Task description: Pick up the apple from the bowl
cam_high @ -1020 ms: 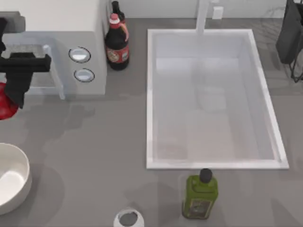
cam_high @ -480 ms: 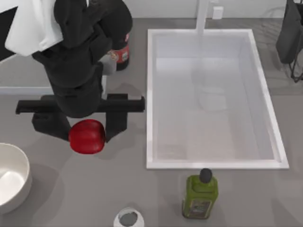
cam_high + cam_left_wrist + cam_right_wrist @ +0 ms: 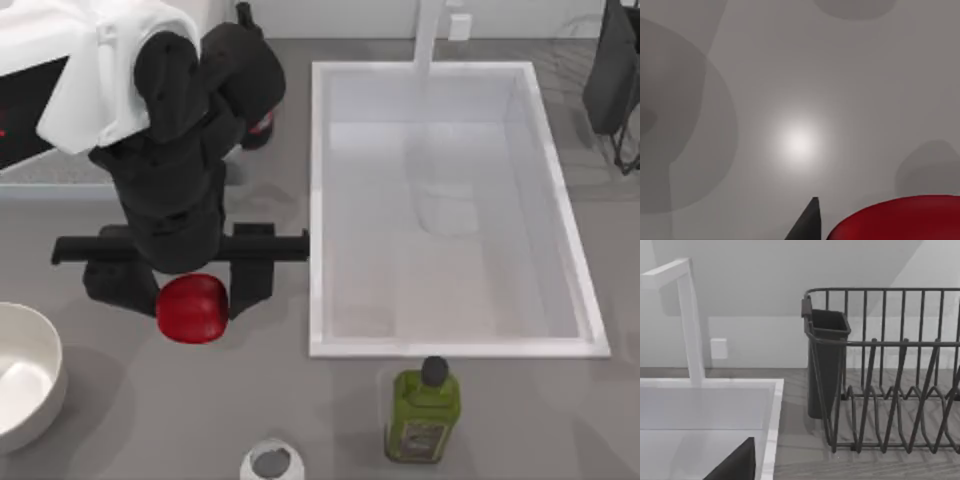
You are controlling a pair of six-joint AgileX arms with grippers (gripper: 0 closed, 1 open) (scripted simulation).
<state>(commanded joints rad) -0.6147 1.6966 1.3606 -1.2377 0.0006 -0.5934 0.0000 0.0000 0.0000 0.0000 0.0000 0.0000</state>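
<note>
The red apple (image 3: 192,308) hangs above the grey counter, to the right of the white bowl (image 3: 52,362), which sits at the table's front left edge. My left gripper (image 3: 185,300) is shut on the apple, with a black finger on each side. In the left wrist view the apple (image 3: 895,220) shows beside one fingertip (image 3: 807,225), with bare counter far below. Part of my right gripper (image 3: 735,467) shows by the sink's corner, facing the dish rack.
A white sink (image 3: 315,200) with a faucet (image 3: 430,30) takes the middle and right. A green bottle (image 3: 425,410) and a small white round thing (image 3: 270,462) stand at the front. A dark bottle (image 3: 262,125) sits behind my left arm. The dish rack (image 3: 880,370) is far right.
My left arm has swung in from the table's left edge toward the sink, carrying the apple. In the last half second it has shifted slightly right and toward the front.
</note>
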